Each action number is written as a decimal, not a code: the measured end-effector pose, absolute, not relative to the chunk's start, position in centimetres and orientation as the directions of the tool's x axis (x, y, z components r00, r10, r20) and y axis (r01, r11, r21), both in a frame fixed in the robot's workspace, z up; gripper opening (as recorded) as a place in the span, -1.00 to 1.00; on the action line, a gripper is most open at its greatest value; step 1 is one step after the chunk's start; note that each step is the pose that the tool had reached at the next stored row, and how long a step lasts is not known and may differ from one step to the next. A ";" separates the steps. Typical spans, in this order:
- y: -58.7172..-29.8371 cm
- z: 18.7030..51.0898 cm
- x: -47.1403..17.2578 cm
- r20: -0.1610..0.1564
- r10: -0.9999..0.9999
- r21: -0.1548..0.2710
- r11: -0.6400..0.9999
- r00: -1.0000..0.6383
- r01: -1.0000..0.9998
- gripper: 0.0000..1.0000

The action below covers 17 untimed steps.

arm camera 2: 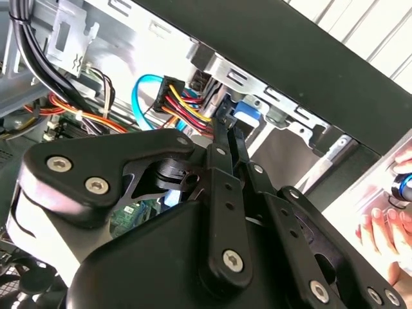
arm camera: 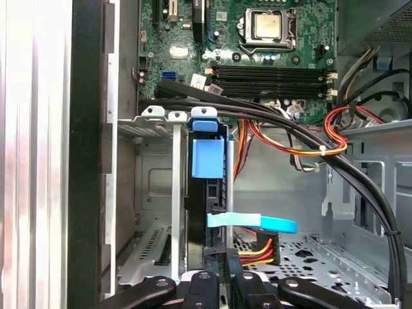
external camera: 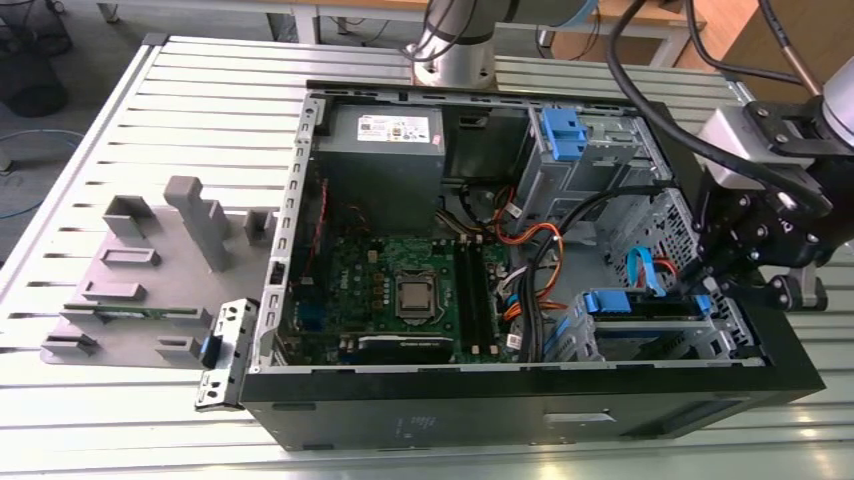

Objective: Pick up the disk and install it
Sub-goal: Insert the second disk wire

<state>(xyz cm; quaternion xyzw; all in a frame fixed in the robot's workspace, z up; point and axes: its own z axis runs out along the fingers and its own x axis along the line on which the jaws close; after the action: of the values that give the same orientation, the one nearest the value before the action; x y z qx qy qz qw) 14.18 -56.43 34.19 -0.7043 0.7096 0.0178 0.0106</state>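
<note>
The disk stands on edge inside the low drive cage at the case's front corner, on the exterior view's right, its blue rail tab facing the motherboard. In the first wrist view the disk's dark edge runs down from the blue tab between the cage's metal walls. My gripper hangs over the cage's outer end. Its black fingers lie close together, nearly shut, most likely with something thin between them. The tips sit right at the disk's near end; I cannot tell whether they touch it.
Black cable bundles, red-yellow power wires and a light blue data cable cross beside the cage. A blue-tabbed bracket sits on the tall grey cage. A grey fixture plate lies left of the case. A person's hand rests outside the case.
</note>
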 end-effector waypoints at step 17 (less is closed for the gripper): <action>-57.2 33.9 14.0 -0.040 -0.999 0.010 0.007 -0.008 -1.000 -0.67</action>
<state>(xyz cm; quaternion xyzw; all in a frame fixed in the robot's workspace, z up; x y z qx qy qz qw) 14.02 -57.22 33.90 -0.7043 0.7096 0.0177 0.0105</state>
